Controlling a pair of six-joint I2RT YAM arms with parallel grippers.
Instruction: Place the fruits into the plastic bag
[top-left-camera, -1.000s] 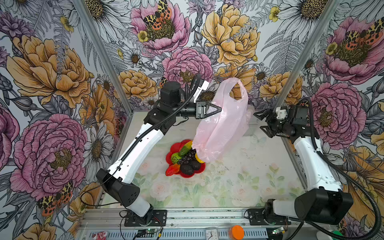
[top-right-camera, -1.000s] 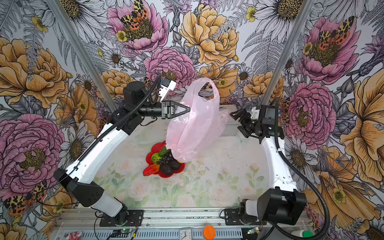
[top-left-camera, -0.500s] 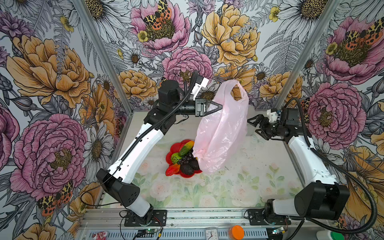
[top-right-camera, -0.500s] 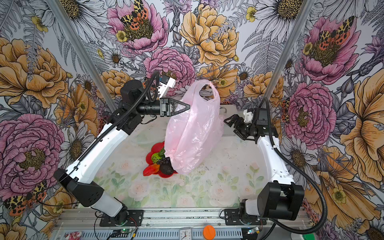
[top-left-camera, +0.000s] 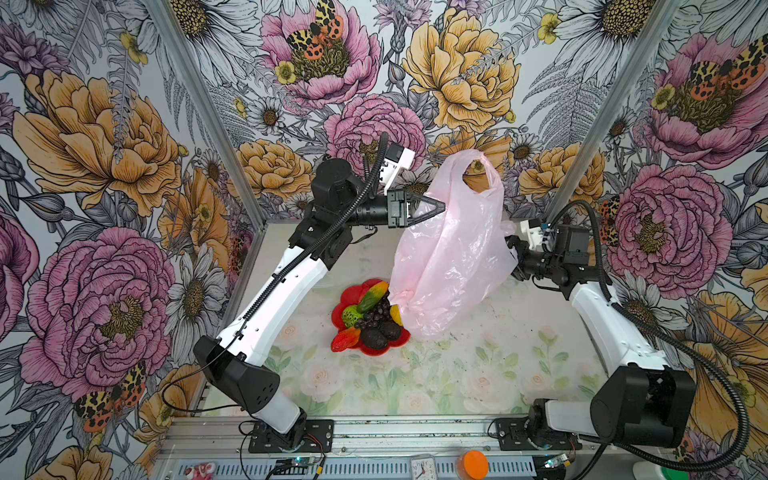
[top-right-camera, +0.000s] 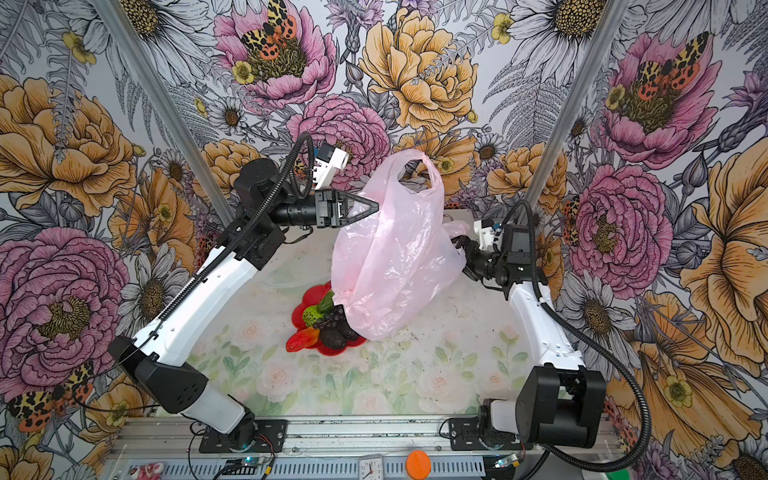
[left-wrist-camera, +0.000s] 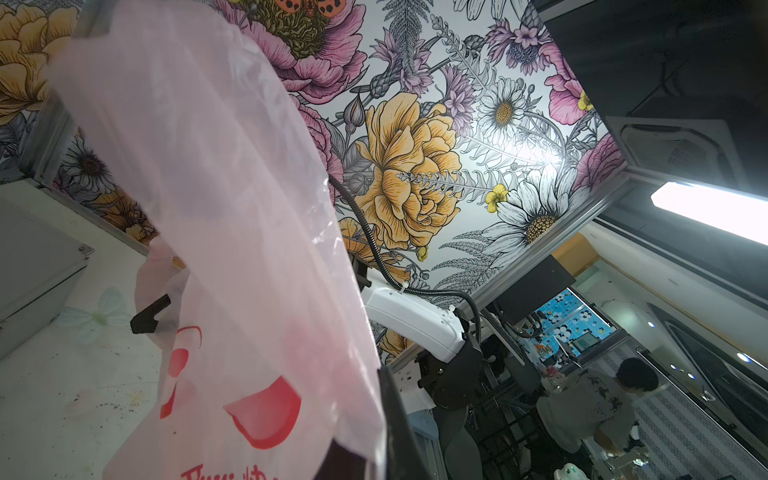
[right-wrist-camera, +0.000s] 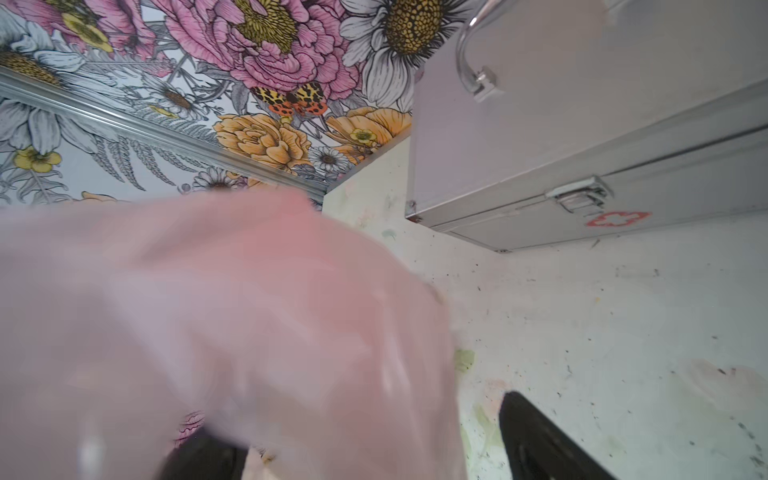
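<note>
Everywhere, pink and orange blooms cover the wallpaper (top-left-camera: 104, 145) closing in three sides of the cell, above a grubby, speckled table (top-left-camera: 478, 365) printed with pale roses. Mid-table, the plastic bag (top-left-camera: 453, 257) hangs from the left gripper (top-left-camera: 441, 205), jaws pinched on its upper edge; the right gripper (top-right-camera: 460, 254) stands spread at the bag's side. A silver case (right-wrist-camera: 582, 145) sits at the back. A red plate (top-left-camera: 353, 293), touching the bag's sagging base, carries the heaped fruits (top-left-camera: 374, 320)
</note>
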